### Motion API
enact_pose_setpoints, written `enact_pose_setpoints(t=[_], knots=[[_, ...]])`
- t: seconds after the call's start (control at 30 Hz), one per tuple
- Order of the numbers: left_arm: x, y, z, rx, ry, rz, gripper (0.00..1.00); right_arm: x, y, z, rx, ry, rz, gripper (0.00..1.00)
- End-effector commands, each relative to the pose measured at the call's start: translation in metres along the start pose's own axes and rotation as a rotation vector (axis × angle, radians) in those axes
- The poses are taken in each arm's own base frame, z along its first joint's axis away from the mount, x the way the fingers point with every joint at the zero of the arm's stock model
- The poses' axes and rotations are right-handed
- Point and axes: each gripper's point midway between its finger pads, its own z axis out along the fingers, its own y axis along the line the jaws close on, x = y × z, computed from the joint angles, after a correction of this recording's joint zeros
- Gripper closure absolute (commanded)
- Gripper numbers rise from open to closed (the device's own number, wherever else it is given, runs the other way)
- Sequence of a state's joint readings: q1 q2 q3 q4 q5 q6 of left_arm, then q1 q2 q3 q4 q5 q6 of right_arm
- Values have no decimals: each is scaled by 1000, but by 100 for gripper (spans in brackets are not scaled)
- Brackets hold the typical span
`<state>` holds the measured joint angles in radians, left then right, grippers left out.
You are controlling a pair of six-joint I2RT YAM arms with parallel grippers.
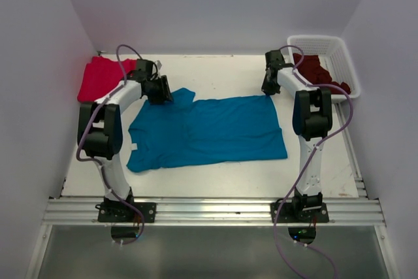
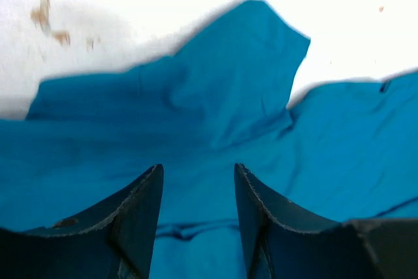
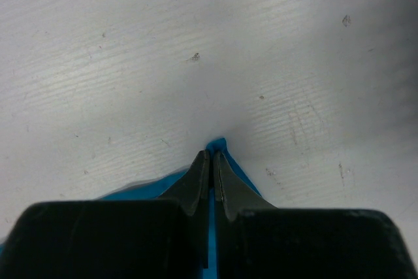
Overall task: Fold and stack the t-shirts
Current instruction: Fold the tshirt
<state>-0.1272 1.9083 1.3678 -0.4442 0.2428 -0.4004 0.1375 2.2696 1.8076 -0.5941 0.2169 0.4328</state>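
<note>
Right wrist view: the teal t-shirt (image 3: 236, 169) corner is clamped between the right gripper (image 3: 210, 155) tips; left wrist view: the left gripper (image 2: 198, 171) is spread, with the sleeve (image 2: 248, 63) just ahead.

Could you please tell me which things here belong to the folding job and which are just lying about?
Belongs to the job: teal t-shirt, one long side folded in; red t-shirt, far left; maroon t-shirts, far right; right gripper, shut on the teal t-shirt's corner; open left gripper.
Just lying about: white basket holding the maroon ones; table.
</note>
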Motion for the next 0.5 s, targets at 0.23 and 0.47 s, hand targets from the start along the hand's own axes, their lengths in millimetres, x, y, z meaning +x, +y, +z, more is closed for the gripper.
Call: enact_pose_setpoints(t=[0.23, 0.47], knots=[[-88, -17, 25, 4, -131, 75, 47, 20, -14, 5, 36, 64, -19, 100], [-77, -10, 34, -25, -68, 68, 47, 19, -14, 6, 37, 64, -18, 100]])
